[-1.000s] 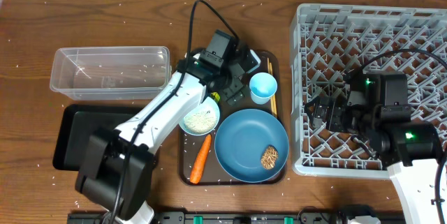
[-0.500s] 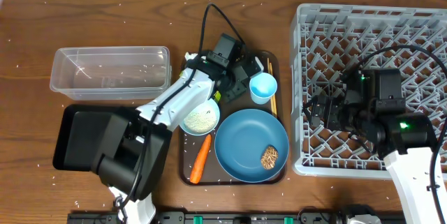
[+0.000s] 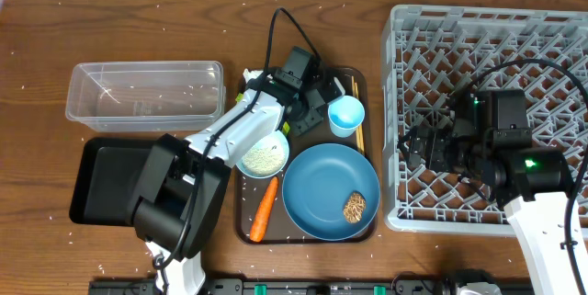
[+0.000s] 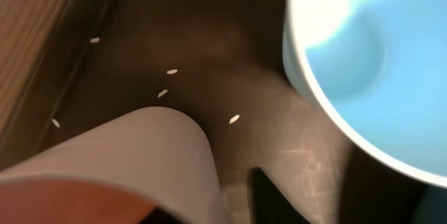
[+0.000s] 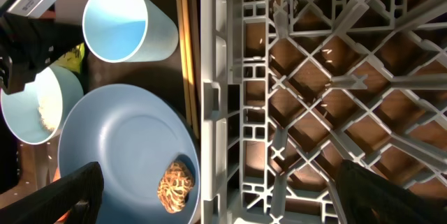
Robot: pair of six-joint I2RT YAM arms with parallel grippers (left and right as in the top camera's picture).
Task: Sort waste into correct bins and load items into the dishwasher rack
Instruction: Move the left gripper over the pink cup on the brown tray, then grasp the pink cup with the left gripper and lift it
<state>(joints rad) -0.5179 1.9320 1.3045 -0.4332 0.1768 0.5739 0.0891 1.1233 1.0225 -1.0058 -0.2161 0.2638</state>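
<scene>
My left gripper (image 3: 312,105) is down at the back of the brown serving tray (image 3: 246,194), beside the small light-blue cup (image 3: 346,114). In the left wrist view its jaws (image 4: 223,206) are shut on the wall of the small pinkish-white cup (image 4: 133,161), with one dark fingertip (image 4: 269,196) against the outside. The large blue plate (image 3: 322,189) carries a brown food lump (image 3: 355,207). The bowl (image 3: 263,155) holds rice-like bits, and the carrot (image 3: 264,209) lies below it. Chopsticks (image 3: 357,116) lie along the tray's right side. My right gripper (image 5: 223,196) hangs open over the left edge of the dishwasher rack (image 3: 496,38).
A clear tub (image 3: 83,93) stands at the back left, and a black tray (image 3: 101,180) lies in front of it. A green-yellow wrapper (image 3: 283,128) peeks out under the left arm. Rice bits are scattered over the wooden table.
The left jaws have closed from wide open onto the pinkish-white cup's wall. The left arm swung slightly right, and the right arm shifted a little.
</scene>
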